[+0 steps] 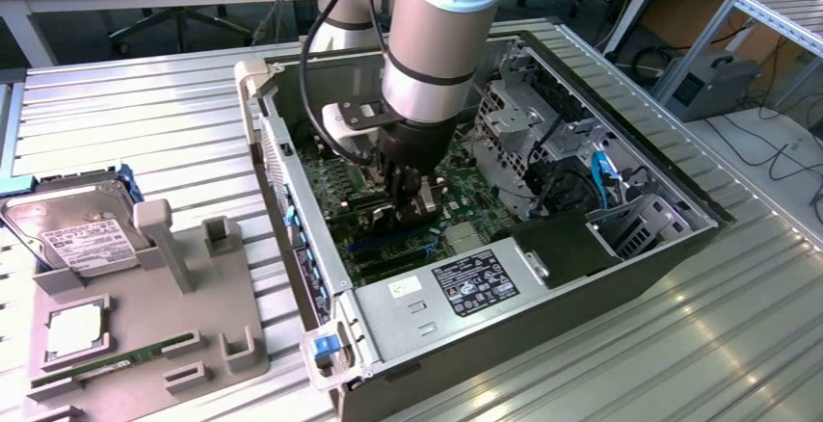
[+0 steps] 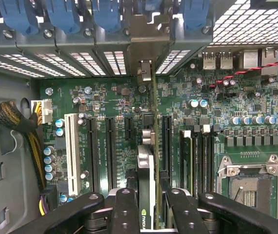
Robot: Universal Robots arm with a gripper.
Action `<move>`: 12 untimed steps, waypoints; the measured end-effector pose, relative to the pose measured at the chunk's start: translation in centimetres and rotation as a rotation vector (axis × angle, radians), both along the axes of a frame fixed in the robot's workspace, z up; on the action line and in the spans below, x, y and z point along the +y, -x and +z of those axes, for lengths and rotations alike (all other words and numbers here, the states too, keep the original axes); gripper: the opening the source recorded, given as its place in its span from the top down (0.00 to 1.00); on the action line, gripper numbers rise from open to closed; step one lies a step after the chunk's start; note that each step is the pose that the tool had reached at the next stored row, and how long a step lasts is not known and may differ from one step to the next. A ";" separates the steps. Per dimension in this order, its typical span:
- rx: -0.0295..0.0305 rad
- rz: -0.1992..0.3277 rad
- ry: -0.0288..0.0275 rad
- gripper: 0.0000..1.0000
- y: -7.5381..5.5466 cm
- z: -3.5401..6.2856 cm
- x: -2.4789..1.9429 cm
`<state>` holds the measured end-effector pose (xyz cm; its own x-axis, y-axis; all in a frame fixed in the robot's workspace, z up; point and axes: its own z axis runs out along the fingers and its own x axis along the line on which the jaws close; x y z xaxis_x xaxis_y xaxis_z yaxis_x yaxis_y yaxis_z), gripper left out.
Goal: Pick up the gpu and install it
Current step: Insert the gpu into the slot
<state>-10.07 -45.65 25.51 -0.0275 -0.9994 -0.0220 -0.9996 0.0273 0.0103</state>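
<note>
gpu standing on edge inside open computer case, over motherboard among expansion slots. Cannot tell whether it is seated. Long axis running along slots, bracket end pointing toward case wall with slot covers. Gripper partly closed, fingers clamping card from both sides. Gray tray on exterior view's left, beside case, carrying hard drive, processor chip, RAM stick.
</note>
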 end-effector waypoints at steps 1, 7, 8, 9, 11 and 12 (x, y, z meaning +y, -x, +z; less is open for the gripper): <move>0.0001 0.000 0.0002 0.73 0.0 -0.01 0.00; 0.0001 0.000 0.0002 0.73 0.0 -0.16 0.00; 0.0001 0.000 0.0001 0.73 0.0 -0.22 0.00; 0.0002 0.000 0.0003 0.73 0.0 -0.28 0.00; 0.0002 0.000 0.0004 0.73 0.0 -0.30 0.00; 0.0001 0.000 0.0002 0.73 0.0 -0.38 0.00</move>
<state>-10.07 -45.65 25.13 -0.0275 -0.9994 -0.0219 -0.9996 0.0273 0.0103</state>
